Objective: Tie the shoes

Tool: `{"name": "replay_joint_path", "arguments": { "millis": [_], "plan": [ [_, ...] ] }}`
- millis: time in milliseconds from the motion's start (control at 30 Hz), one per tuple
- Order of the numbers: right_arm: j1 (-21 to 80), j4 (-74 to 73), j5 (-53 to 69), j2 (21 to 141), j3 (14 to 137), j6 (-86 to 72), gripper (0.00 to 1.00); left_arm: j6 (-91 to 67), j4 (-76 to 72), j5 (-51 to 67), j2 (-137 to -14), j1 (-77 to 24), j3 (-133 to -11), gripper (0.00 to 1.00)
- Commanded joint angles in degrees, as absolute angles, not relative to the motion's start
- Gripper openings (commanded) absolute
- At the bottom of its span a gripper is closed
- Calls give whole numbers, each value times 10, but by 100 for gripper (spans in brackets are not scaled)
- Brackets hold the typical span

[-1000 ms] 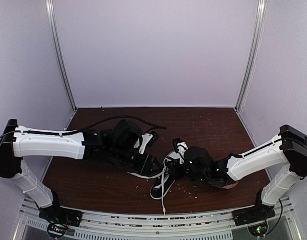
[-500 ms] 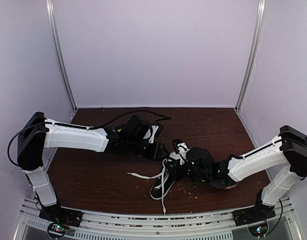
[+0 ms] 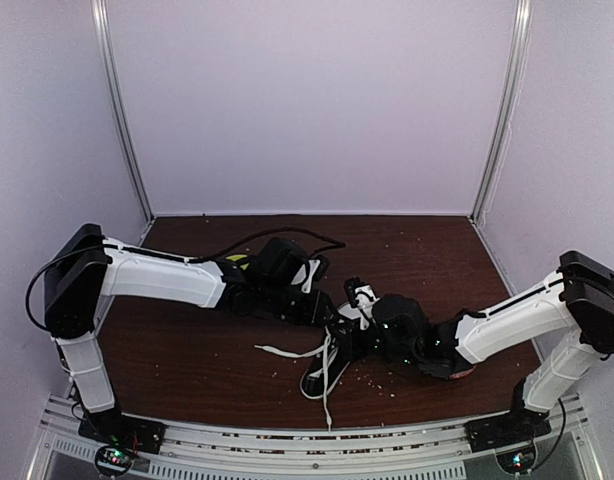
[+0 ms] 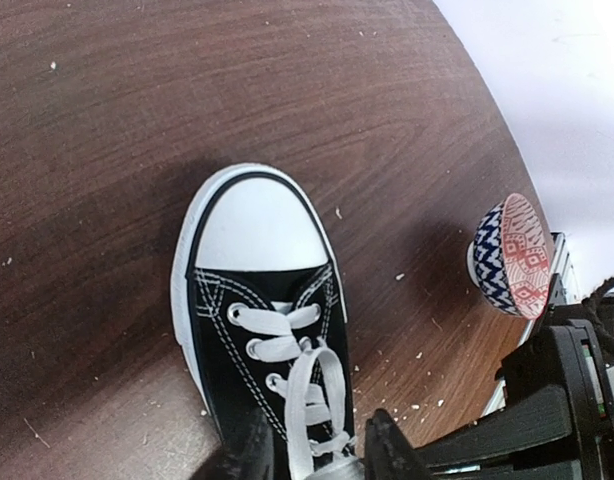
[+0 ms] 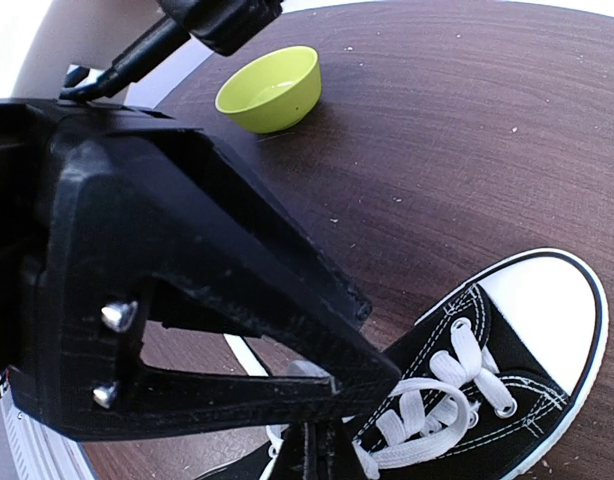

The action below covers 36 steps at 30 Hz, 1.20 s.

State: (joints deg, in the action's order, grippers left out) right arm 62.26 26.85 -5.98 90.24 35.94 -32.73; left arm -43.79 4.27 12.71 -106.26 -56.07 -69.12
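The black shoe (image 4: 252, 230) with a white toe cap lies on the brown table (image 4: 137, 120); in the top view the shoe (image 3: 317, 378) sits near the front, toe away from me. My right gripper (image 5: 327, 452) is shut on a white lace loop (image 5: 457, 418) above the eyelets. Reaching in from the left, my left gripper (image 4: 317, 455) is open, its two fingers either side of that lace loop (image 4: 312, 395). A loose lace end (image 3: 285, 351) trails left across the table. In the top view the left gripper (image 3: 325, 312) and the right gripper (image 3: 349, 335) nearly meet.
A green bowl (image 5: 270, 88) stands behind the left arm. A red and blue patterned bowl (image 4: 509, 257) sits right of the shoe, under the right arm (image 3: 507, 315). Crumbs are scattered on the table. Another lace end (image 3: 327, 408) reaches the front edge.
My left arm has swung in from the left to over the shoe's lacing, and its jaws have narrowed. The right arm and the shoe have stayed put.
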Motion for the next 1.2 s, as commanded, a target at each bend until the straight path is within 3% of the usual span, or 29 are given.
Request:
{"name": "replay_joint_path", "arguments": {
  "millis": [0, 233, 300, 433, 533, 633, 1067, 1167],
  "plan": [
    [619, 289, -63, 897, 362, -322, 0, -451, 12, 138, -1065, -560, -691, 32],
    [619, 271, -67, 895, 369, -320, 0, -474, -44, 160, -1058, -560, -659, 0],
    [619, 254, -67, 887, 370, -316, 3, -474, -50, 157, -1052, -560, -654, 0],
    [620, 216, -60, 862, 363, -314, 35, -469, -51, 147, -1039, -560, -647, 0],
    [627, 185, -44, 833, 349, -330, 46, -467, -50, 143, -1033, -560, -646, 0],
    [640, 163, -36, 815, 338, -365, 49, -466, -52, 142, -1033, -560, -645, 0],
    [687, 153, 25, 942, 400, -476, 36, -459, -48, 140, -1025, -560, -632, 0],
    [687, 140, 23, 947, 408, -475, 36, -460, -51, 140, -1017, -561, -623, 23]
  ]
}}
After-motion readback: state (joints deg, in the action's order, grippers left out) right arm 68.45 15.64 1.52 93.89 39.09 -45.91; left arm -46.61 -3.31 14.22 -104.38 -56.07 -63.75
